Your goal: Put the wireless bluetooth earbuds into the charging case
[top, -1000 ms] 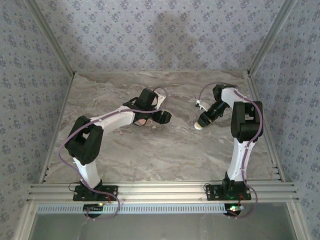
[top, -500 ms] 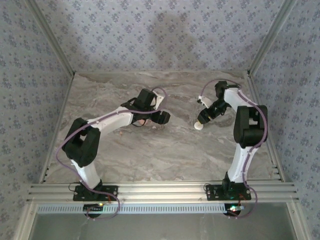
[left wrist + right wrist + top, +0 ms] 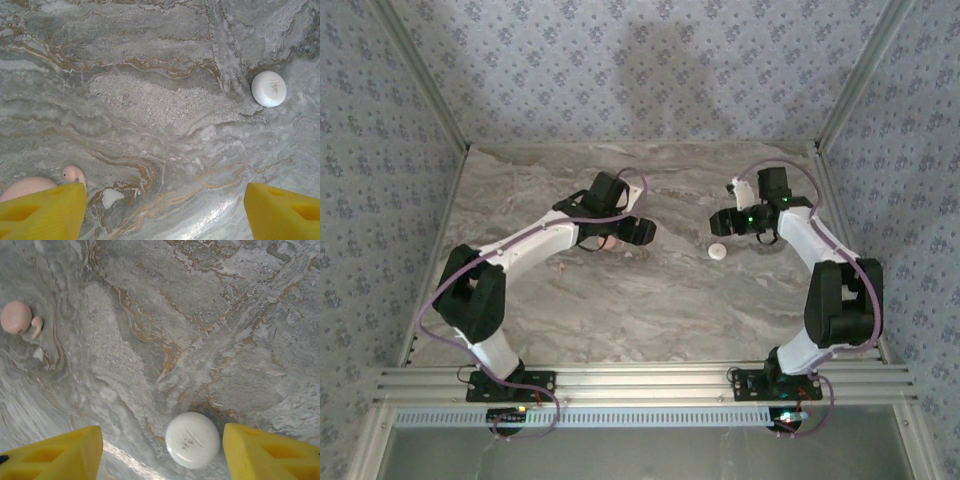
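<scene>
Presently: white round disc point(image 3: 718, 252) lies flat on the marble table point(image 3: 650, 310). Right gripper point(image 3: 161, 440) hovers over the disc, jaws wide, holding nothing. Left gripper point(image 3: 162, 200) is well left of the disc, jaws wide, empty. Tiny white chip point(image 3: 111, 196) lies well left of the disc, beside a pink stemmed piece point(image 3: 74, 174) and a pink disc point(image 3: 25, 187).

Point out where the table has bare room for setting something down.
Bare tabletop runs between the white disc and the pink disc, and across its whole near half. Crowded beside the left pincer: pink disc, pink earbud-shaped piece, small white bit.
</scene>
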### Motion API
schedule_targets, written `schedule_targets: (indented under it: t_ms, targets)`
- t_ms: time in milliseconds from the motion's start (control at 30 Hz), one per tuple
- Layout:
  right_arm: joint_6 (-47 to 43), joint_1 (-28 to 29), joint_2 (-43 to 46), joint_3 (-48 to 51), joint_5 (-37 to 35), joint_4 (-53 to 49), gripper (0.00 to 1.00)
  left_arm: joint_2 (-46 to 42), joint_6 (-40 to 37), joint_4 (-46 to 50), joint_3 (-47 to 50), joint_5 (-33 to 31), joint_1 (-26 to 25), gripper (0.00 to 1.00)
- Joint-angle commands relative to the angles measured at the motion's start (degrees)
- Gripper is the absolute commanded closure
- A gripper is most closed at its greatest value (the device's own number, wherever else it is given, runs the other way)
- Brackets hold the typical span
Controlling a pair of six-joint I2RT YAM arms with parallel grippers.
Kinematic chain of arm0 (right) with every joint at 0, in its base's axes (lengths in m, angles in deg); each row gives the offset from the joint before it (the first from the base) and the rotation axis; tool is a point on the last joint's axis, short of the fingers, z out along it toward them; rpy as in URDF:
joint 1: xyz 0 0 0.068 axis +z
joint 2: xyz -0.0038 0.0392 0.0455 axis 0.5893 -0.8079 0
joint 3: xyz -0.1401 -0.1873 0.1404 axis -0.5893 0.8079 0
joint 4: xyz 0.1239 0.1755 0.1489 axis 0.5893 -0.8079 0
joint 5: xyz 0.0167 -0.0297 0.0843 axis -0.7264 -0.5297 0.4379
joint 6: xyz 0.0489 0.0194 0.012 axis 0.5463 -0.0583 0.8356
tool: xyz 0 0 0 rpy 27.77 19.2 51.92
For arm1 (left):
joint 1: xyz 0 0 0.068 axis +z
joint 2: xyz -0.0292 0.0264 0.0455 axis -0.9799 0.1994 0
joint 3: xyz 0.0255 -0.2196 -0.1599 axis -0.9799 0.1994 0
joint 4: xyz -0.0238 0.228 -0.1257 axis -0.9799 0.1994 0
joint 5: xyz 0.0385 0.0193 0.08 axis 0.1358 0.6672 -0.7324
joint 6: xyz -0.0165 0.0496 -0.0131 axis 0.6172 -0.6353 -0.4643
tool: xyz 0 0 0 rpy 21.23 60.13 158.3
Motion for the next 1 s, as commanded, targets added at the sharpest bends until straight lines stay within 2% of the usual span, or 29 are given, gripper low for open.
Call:
schedule_targets:
  t_ms: [0,167,300,533,833,967]
  targets:
    - [9.4,2.3,3.1,0.8,-3.6,2.6,0.35,0.3,1.6,5.7,-4.5,-0.3,-0.2,0.19]
    - [15.7,4.4,7.8,4.1,-5.2,3.7,0.34,1.7,3.3,8.1,-6.4,0.5,-0.1,0.19]
    - [19.5,6.5,11.2,7.9,-9.7,6.3,0.34,2.4,4.7,9.4,-6.4,0.6,0.3,0.19]
    - [25.9,10.3,14.3,12.4,-14.1,9.6,0.33,2.5,7.6,11.2,-5.3,2.0,2.9,0.19]
    - [31.4,16.5,11.0,8.7,-17.5,4.1,0.32,1.4,6.2,12.7,-3.9,3.0,7.3,0.19]
    - [32.4,18.6,7.7,8.1,-18.4,5.7,0.32,1.2,5.2,13.0,-2.3,4.4,10.0,0.19]
